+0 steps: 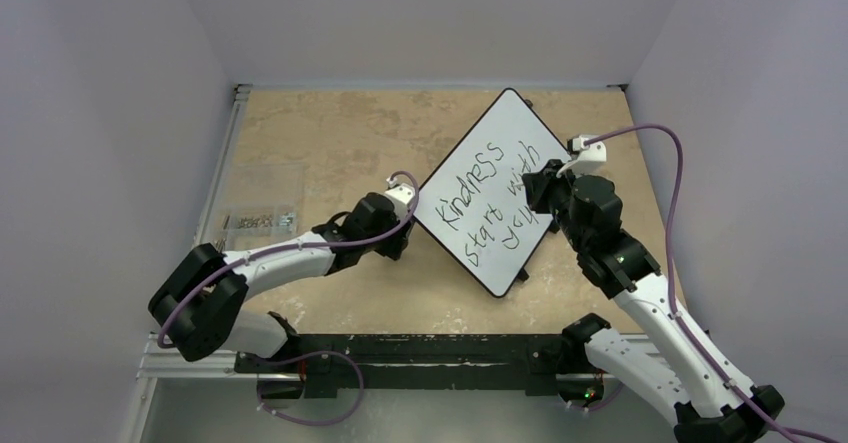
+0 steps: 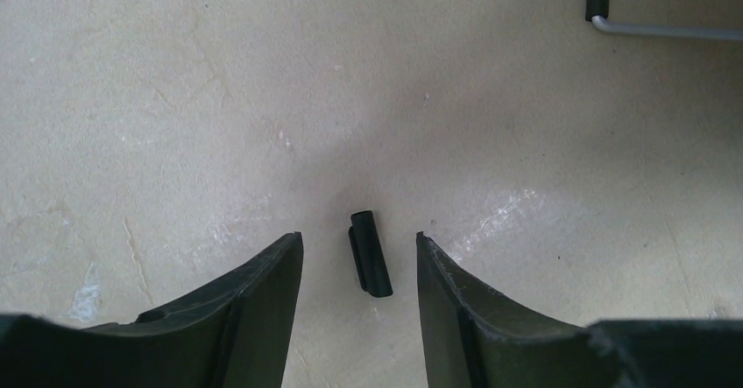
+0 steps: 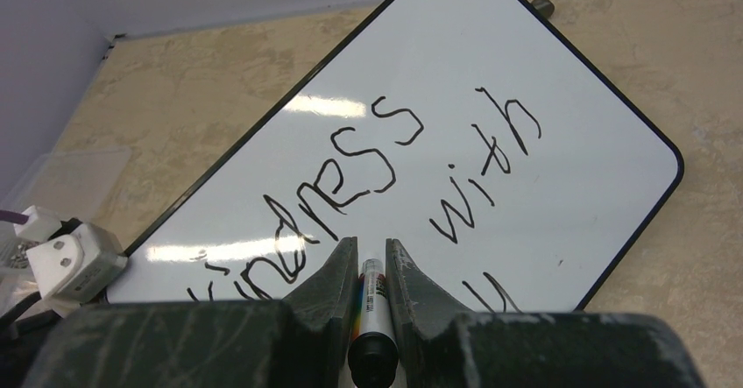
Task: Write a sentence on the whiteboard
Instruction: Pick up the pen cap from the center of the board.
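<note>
Roughly centre-right on the tan table (image 1: pixel 330 143) sits the whiteboard (image 1: pixel 490 163): large, glossy white, with a thin black rim and rounded corners. It is turned diamond-wise, one corner toward the back wall. The sentence (image 1: pixel 495 198) is black handwriting running diagonally, "Kindness" over "start with". A short third line begins with a y; the rest is unclear. Glare streaks cross the board in the right wrist view.

The right end effector (image 3: pixel 370 246) is over the board's right side, clamped on a marker (image 3: pixel 370 309) with a white printed barrel and a black end.

The left end effector (image 2: pixel 357 238) is just left of the board, low over the table. Its jaws are apart, straddling a small black cap (image 2: pixel 370 252) that lies on the table, with gaps on both sides.
</note>
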Tool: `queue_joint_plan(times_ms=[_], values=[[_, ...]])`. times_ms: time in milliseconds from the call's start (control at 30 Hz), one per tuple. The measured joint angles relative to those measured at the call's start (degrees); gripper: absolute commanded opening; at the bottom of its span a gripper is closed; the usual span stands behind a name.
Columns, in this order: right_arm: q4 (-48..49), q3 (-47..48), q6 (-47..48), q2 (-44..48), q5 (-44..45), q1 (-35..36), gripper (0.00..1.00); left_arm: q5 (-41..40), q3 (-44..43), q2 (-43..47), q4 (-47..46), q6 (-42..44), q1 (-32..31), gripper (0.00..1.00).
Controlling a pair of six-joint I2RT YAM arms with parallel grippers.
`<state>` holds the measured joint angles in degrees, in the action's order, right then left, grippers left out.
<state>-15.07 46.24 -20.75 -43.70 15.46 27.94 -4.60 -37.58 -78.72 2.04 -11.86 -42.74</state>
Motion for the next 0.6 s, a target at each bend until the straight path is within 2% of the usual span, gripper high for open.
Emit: queue_joint_plan(times_ms=[167,433,600], values=[[0.0,0.0,0.0,0.0,0.0,0.0,0.00,-2.8,0.0,-1.1,-1.1,-1.1,-1.6,0.41],[0.0,0.0,0.0,0.0,0.0,0.0,0.00,-6.2,0.0,-4.7,-3.3,-3.0,-2.5,0.40],[0.0,0.0,0.0,0.0,0.0,0.0,0.00,-6.8,1.1,-5.0,-2.8,-3.7,-3.4,0.52]])
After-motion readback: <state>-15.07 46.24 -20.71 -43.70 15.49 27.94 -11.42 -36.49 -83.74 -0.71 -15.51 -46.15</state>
